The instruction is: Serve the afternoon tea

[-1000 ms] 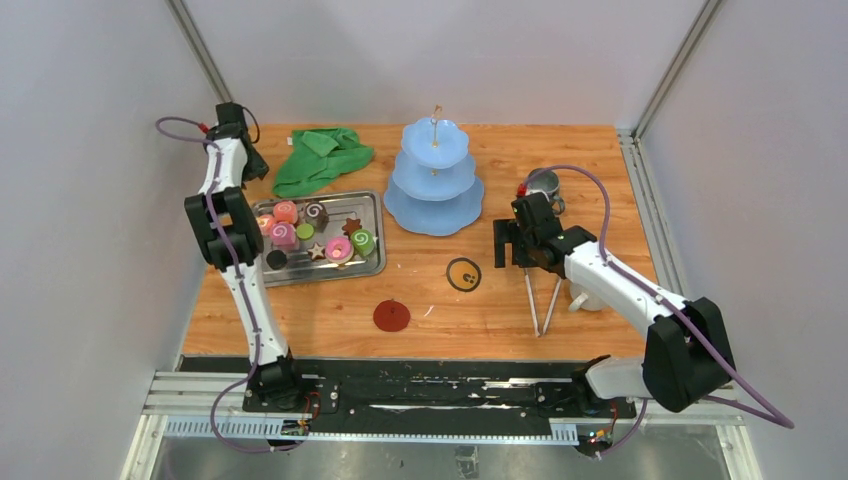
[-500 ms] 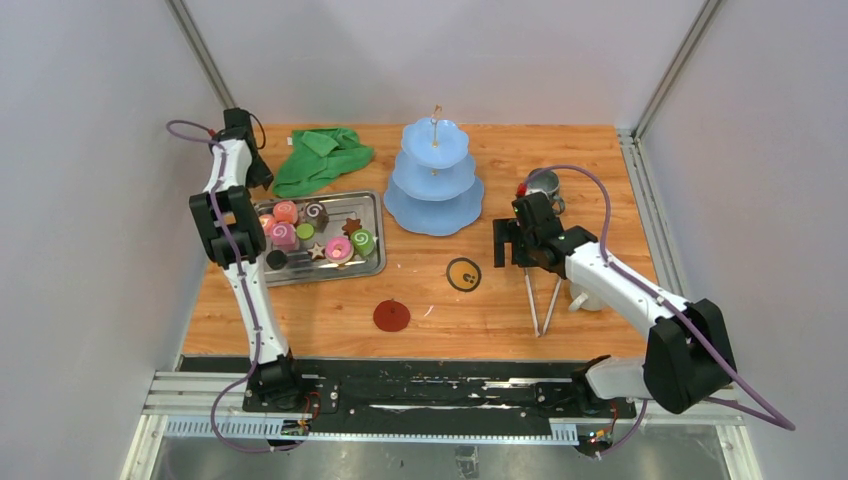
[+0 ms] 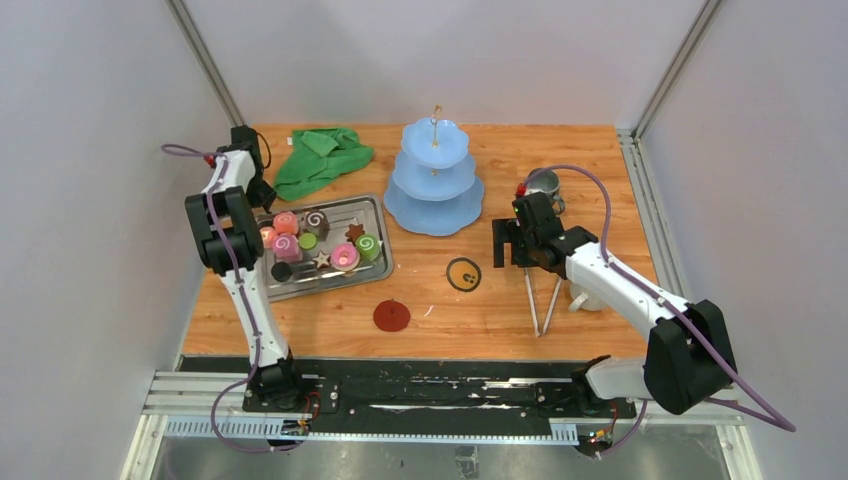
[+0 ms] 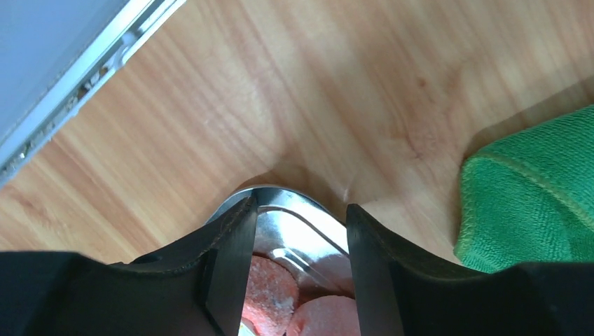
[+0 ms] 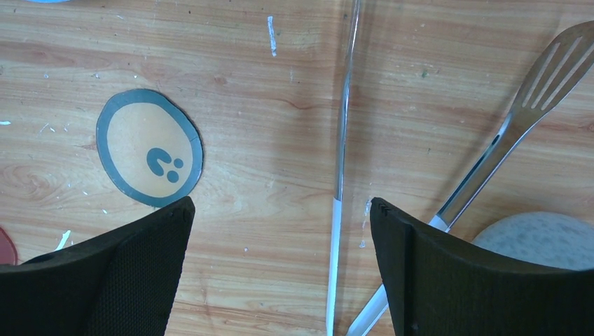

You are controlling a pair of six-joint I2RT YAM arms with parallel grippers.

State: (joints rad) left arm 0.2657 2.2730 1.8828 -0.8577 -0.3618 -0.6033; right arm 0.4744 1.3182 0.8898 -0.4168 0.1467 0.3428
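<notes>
Pink, brown, green and black, the small toy sweets [image 3: 344, 256] sit crowded on the rectangular steel tray [image 3: 318, 284], which lies skewed at the table's left, near the crumpled green cloth [image 3: 322, 157]. The left gripper [image 4: 301, 207] is part open at the tray's far-left corner rim. The right gripper [image 5: 280, 203] hangs with its fingers spread wide above the long metal tongs [image 5: 341, 140], holding nothing. The grey-green metal mug [image 3: 543, 183] stands beyond it, and the white mug [image 3: 585, 297] is partly hidden beside its arm.
</notes>
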